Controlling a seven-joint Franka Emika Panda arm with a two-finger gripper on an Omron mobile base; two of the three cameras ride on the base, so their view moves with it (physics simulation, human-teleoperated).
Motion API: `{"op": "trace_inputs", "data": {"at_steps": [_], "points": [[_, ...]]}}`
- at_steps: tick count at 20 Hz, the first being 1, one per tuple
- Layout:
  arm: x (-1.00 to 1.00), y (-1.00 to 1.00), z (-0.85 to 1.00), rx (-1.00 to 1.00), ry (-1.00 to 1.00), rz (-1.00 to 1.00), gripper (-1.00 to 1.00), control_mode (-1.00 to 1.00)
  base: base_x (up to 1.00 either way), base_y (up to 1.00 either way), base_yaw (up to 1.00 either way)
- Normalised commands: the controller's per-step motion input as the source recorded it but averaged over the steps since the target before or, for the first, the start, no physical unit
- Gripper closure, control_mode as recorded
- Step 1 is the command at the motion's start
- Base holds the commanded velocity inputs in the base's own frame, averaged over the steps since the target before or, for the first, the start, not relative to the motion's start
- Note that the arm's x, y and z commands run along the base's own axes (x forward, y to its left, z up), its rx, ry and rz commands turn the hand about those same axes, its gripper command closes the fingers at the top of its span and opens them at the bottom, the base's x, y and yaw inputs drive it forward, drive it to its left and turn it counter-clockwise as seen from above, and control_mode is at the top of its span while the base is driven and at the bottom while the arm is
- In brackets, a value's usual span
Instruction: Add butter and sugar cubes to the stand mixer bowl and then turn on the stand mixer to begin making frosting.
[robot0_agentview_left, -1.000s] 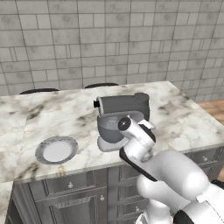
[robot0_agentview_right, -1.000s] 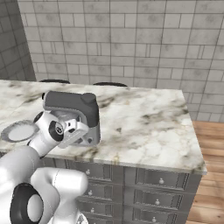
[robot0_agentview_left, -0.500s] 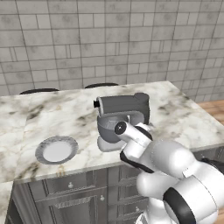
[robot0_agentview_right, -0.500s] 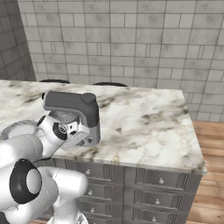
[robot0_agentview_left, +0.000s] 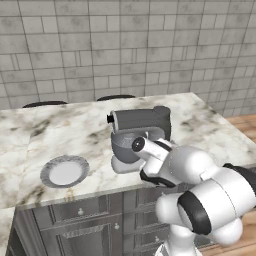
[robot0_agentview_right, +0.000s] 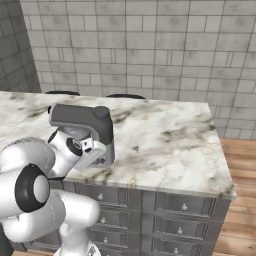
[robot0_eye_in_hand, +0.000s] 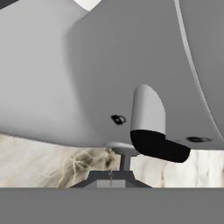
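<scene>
Left base view, plate: round grey plate (robot0_agentview_left: 64, 171) well left of the mixer, looks bare.
Mixer: stand mixer (robot0_agentview_left: 141, 126) mid-table — stand mixer bowl (robot0_agentview_left: 125, 146) under its head, long axis left to right.
Jaws: shut, holding nothing, pressed close at the mixer's near side.
Butter: cannot tell where.
Surface: marble table (robot0_agentview_right: 165, 145); tiled wall behind.
</scene>
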Motion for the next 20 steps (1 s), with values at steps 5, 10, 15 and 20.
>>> {"op": "trace_inputs", "data": {"at_steps": [5, 10, 15, 20], "points": [[0.06, 0.0, 0.0, 0.0, 0.0, 0.0, 1.0, -1.0, 0.0, 0.0, 0.0], [0.09, -0.09, 0.0, 0.0, 0.0, 0.0, 1.0, -1.0, 0.0, 0.0, 0.0], [0.14, -0.35, 0.0, 0.0, 0.0, 0.0, 1.0, -1.0, 0.0, 0.0, 0.0], [0.03, -0.57, 0.0, 0.0, 0.0, 0.0, 1.0, -1.0, 0.0, 0.0, 0.0]]}}
